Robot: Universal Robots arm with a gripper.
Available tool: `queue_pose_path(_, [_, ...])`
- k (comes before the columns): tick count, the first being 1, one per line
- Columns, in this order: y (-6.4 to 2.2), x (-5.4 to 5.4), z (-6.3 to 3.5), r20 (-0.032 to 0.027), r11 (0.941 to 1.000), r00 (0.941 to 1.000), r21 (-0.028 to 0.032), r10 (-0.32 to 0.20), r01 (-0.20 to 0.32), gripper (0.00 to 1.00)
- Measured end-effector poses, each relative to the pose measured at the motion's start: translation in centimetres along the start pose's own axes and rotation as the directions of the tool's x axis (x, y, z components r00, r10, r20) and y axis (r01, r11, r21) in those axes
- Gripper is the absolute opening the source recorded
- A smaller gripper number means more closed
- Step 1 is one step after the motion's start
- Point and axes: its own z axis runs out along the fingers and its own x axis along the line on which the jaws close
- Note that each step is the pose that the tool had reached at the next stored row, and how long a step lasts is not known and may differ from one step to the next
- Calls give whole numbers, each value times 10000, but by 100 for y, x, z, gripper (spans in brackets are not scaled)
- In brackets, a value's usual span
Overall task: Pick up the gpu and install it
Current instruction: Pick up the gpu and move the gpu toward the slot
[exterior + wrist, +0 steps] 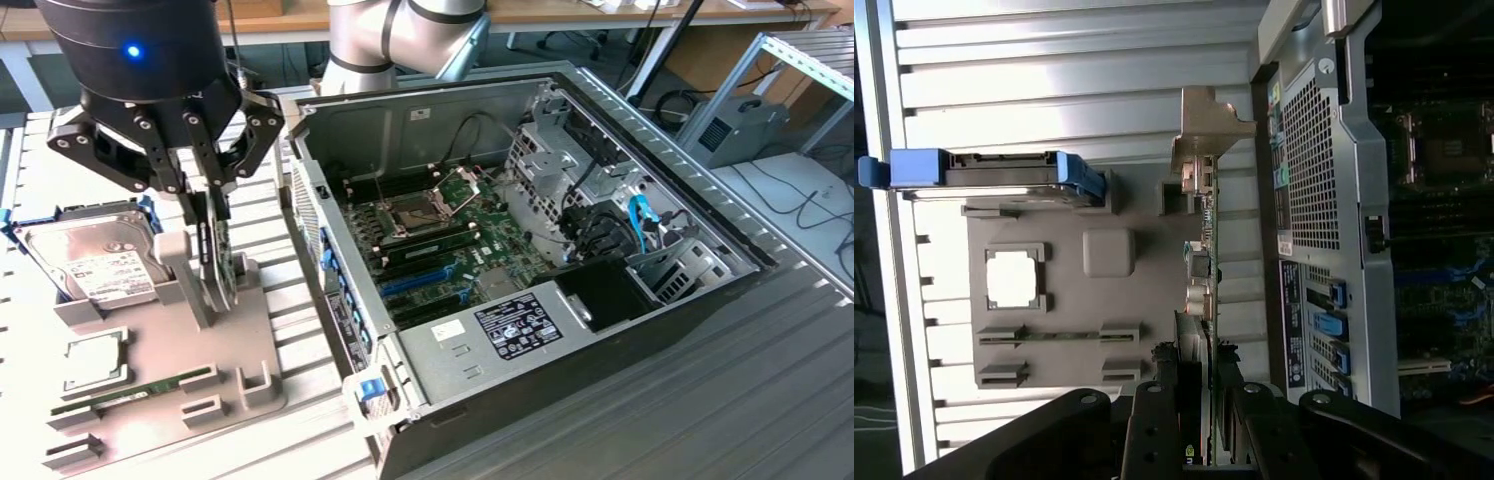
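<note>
Fingers of the black linkage gripper (210, 250) (1196, 400) are drawn in narrow on the slim gpu (230, 272) (1206, 250), a long green circuit board with a black face. One finger lies against each face, and the jaws are closed as far as the board's thickness allows. The card stands upright on its long edge in a slot of the flat grey plastic fixture tray (160, 380) (1069, 215). In the wrist view its silver metal end bracket (1204, 125) is at the end far from the fingers.

In the exterior view the tray lies at nine o'clock from the open black and grey computer case (534, 250) (1324, 200), just beside its perforated wall. On the tray, a boxy silver hard drive with a white label (94, 265) sits at nine o'clock of the card. A square silver processor chip (94, 358) (1014, 278) and a narrow green memory stick (140, 388) (1059, 335) sit at about seven o'clock. Inside the case, blue expansion slots (420, 283) show on the green motherboard. Everything rests on a ribbed aluminium table (747, 400).
</note>
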Motion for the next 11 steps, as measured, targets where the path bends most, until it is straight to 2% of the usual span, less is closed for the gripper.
queue_pose_path(11, [2,-2,-73,0,10000,10000,0,-1,1,26])
